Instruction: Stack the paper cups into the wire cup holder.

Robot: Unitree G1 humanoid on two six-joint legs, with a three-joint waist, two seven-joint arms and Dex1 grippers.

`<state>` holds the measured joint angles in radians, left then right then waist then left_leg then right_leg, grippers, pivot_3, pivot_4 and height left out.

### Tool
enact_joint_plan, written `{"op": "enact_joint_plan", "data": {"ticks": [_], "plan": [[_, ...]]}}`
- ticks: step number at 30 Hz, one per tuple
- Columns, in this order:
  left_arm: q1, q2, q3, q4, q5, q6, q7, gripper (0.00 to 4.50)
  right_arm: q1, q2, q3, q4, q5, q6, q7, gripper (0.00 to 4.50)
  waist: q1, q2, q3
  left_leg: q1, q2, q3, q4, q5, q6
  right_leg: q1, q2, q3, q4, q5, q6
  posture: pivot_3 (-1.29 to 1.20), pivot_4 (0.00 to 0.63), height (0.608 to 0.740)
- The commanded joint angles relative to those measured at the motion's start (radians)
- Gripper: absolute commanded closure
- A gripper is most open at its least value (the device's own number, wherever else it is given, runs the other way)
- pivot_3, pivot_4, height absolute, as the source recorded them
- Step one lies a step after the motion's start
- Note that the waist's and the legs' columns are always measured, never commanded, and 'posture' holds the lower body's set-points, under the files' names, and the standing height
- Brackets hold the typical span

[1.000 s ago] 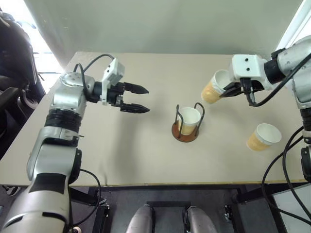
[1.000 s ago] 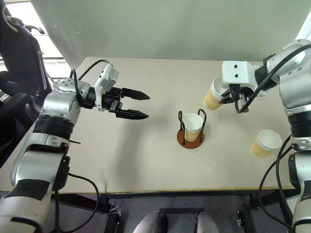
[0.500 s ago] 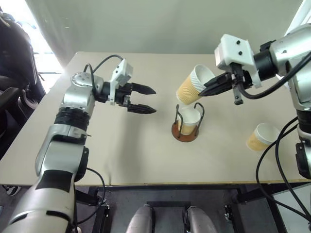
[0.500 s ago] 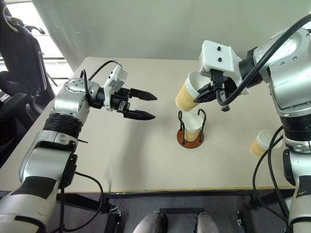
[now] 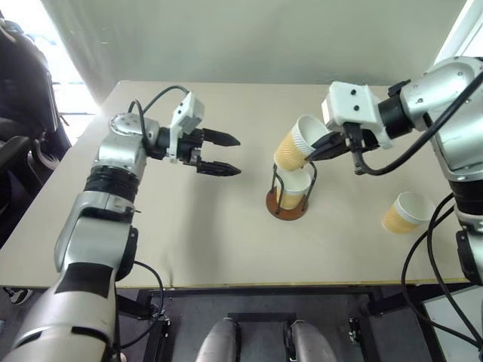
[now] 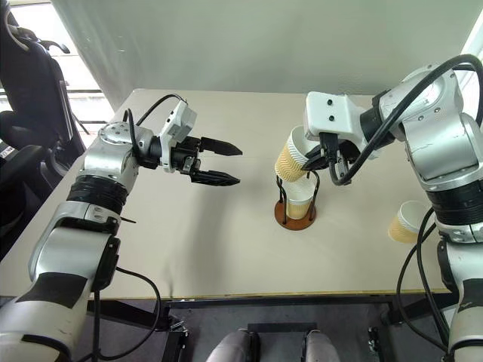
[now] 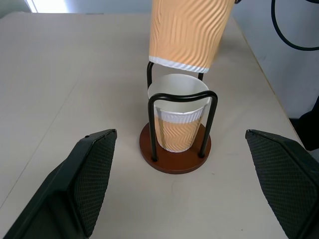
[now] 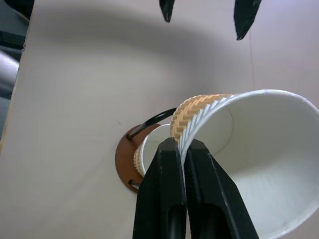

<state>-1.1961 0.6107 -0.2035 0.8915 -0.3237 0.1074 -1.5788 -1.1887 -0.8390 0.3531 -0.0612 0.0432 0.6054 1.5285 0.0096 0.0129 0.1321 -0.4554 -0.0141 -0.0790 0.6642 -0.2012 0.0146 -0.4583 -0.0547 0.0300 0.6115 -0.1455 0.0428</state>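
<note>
Nesting the second cup is the step in hand. A paper cup (image 5: 300, 142) is pinched by its rim wall in the closed right end effector (image 8: 182, 155), one finger inside and one outside, and is held tilted just above the wire cup holder (image 5: 288, 202) at the centre of the head views. One cup (image 7: 177, 118) is already seated upright inside the wire loops on the reddish-brown base. The third cup (image 5: 407, 213) stands upright on the worktop (image 5: 189, 241) at the right of the frame, well apart from the holder.

The left end effector (image 5: 216, 154) is held fully open and empty, left of the holder, pointing toward it.

For a clean insertion, the carried cup should be brought upright so that its base is centred over the seated cup's mouth. Descent should be made between the wire loops without touching them, since the holder looks light and could be shifted. Release should be delayed until the cup is judged nested.
</note>
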Motion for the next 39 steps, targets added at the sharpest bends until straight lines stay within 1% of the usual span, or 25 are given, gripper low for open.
{"op": "enact_joint_plan", "data": {"ticks": [1, 9, 25, 35, 39], "plan": [[-0.017, 0.016, 0.019, -0.011, -0.009, -0.019, -0.036, 0.05, -0.01, -0.007, -0.001, -0.016, -0.006, -0.018, -0.006, 4.45, 0.0, 0.0, 0.0, 0.0, 0.0, 0.0, 0.0, 0.0, 0.0, 0.0, 0.0, 0.0, 0.0, 0.0, 0.0, 0.0, 0.15, 0.74], [-0.004, 0.015, 0.021, -0.026, -0.011, -0.017, -0.036, 0.05, -0.002, -0.006, 0.026, -0.028, -0.009, -0.03, 0.004, 4.45, 0.0, 0.0, 0.0, 0.0, 0.0, 0.0, 0.0, 0.0, 0.0, 0.0, 0.0, 0.0, 0.0, 0.0, 0.0, 0.0, 0.15, 0.74], [0.012, 0.016, 0.027, -0.071, -0.017, 0.011, -0.036, 0.05, -0.007, -0.045, 0.039, 0.015, -0.037, -0.09, 0.038, 4.45, -0.001, 0.0, 0.0, 0.0, 0.0, 0.0, 0.0, 0.0, 0.0, 0.0, 0.0, 0.0, 0.0, 0.0, 0.0, 0.0, 0.15, 0.74], [0.008, 0.012, 0.034, -0.077, -0.009, 0.016, -0.036, 0.05, 0.008, -0.027, 0.051, -0.014, -0.036, -0.094, 0.038, 4.45, 0.0, 0.0, 0.0, 0.0, 0.0, 0.0, 0.001, 0.0, 0.0, 0.0, 0.0, 0.0, 0.0, 0.0, 0.0, 0.0, 0.15, 0.74], [0.008, 0.008, 0.04, -0.087, -0.004, 0.025, -0.036, 0.05, 0.017, -0.019, 0.063, -0.008, -0.055, -0.123, 0.03, 4.45, 0.0, 0.0, 0.0, 0.0, 0.0, 0.0, 0.001, 0.0, 0.0, 0.0, 0.0, 0.0, 0.0, 0.0, 0.001, 0.0, 0.15, 0.74]]}}
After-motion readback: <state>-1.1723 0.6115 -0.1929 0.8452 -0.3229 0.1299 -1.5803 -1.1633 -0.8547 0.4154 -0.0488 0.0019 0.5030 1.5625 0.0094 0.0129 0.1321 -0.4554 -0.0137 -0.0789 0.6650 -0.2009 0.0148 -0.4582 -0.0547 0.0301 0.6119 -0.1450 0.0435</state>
